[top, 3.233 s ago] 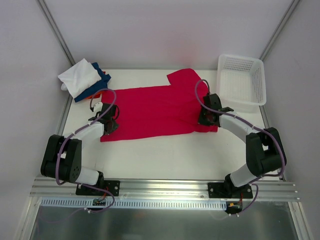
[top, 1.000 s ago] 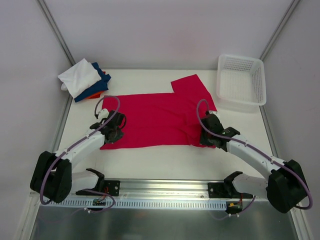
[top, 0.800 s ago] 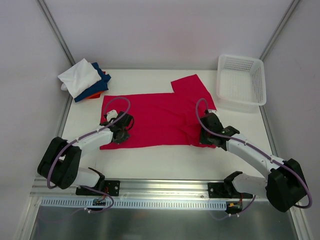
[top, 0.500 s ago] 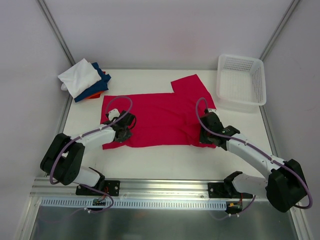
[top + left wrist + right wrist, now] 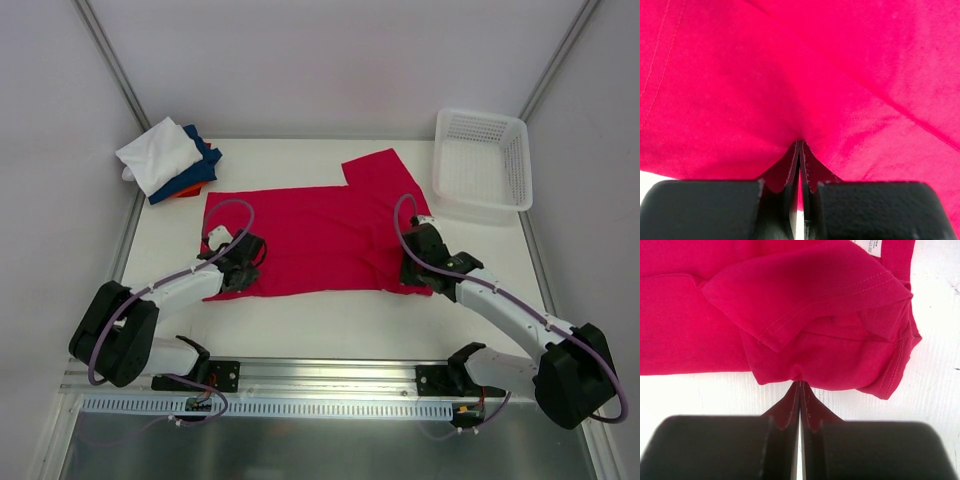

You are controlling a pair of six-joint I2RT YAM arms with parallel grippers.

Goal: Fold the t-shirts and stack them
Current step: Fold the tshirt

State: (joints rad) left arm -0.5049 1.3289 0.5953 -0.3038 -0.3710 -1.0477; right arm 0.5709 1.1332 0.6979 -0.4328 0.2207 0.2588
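Note:
A crimson-red t-shirt (image 5: 310, 235) lies spread across the middle of the table, one sleeve (image 5: 385, 175) pointing to the back right. My left gripper (image 5: 236, 277) is shut on the shirt's near left hem; in the left wrist view red cloth (image 5: 805, 85) bunches at the pinched fingertips (image 5: 800, 144). My right gripper (image 5: 408, 280) is shut on the near right corner, where the right wrist view shows a folded sleeve (image 5: 815, 305) and hem gathered at the tips (image 5: 800, 382). Folded white (image 5: 160, 152), dark blue (image 5: 200, 162) and orange (image 5: 182, 190) t-shirts are piled at the back left.
A white plastic lattice basket (image 5: 482, 170) stands at the back right corner. Metal frame posts rise along both side walls. The arm bases sit on the rail (image 5: 330, 380) at the near edge.
The left gripper has slid toward the near left edge with the hem pinched, folding the shirt's left near corner slightly. The right arm has moved toward the near edge.

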